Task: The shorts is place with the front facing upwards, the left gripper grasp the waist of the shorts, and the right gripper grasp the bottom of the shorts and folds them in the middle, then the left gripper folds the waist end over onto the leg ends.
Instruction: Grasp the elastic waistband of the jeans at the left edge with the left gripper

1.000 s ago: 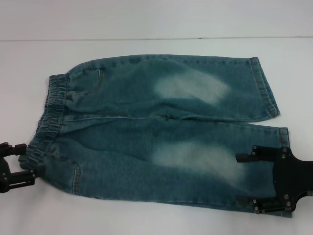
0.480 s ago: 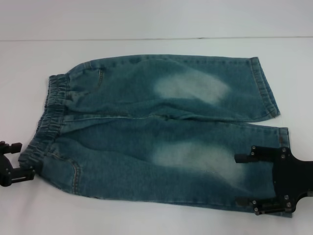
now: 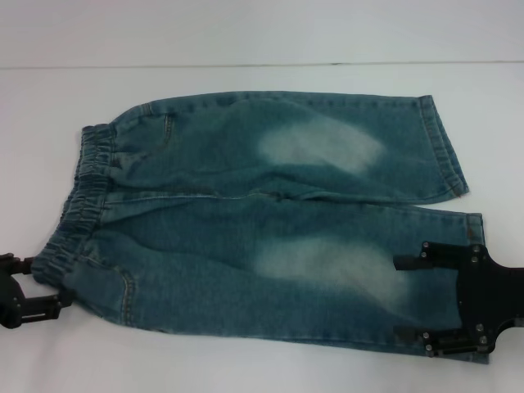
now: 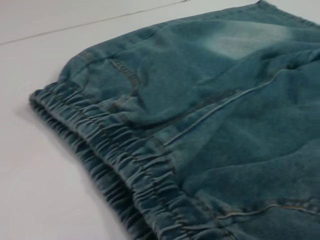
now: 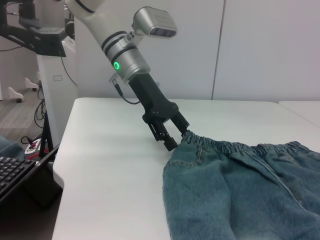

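At the head view's lower left, the left gripper [image 3: 37,286] has slid down along the waist [image 3: 70,225], fingers spread at its corner. The shorts [image 3: 270,221] lie flat across the white table [image 3: 246,37]. Lower right, the right gripper [image 3: 409,299] stays wide over the leg hem [image 3: 471,286].

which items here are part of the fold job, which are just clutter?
Job:
- blue-green faded denim shorts, flat on white table
- gathered elastic waist
- stitched leg hems
- black skeletal left gripper at waist corner
- black skeletal right gripper over near leg hem

Clutter:
- black keyboard
- white stand
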